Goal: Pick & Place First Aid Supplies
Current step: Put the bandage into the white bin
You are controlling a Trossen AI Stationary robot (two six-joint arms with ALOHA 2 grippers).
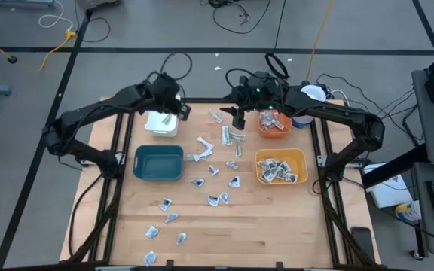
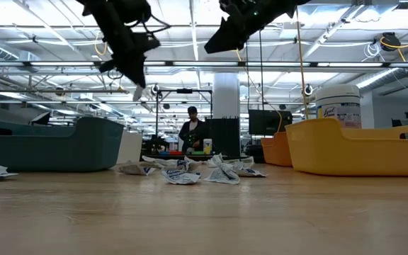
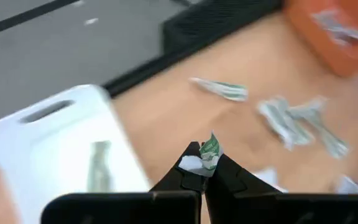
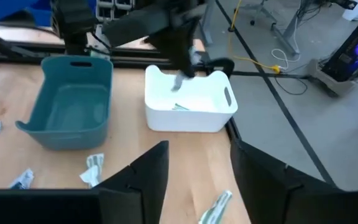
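- Pinched in my left gripper (image 3: 202,163), jaws narrow, is a small packet (image 3: 209,149) with green print, standing up between the tips.
- It hangs over the right edge of the white bin (image 1: 161,123); the drop lies straight below, and one strip (image 3: 98,165) already lies inside.
- My left arm is clearly the nearer to that bin.
- My right gripper (image 4: 197,168) hovers wide and empty over the far middle of the table (image 1: 277,226), beside the orange bin (image 1: 274,125).
- More packets (image 1: 217,177) lie scattered across the wood, with the teal bin (image 1: 158,162) left and yellow bin (image 1: 281,167) right.
- Beyond, a person (image 2: 191,131) stands in the room.
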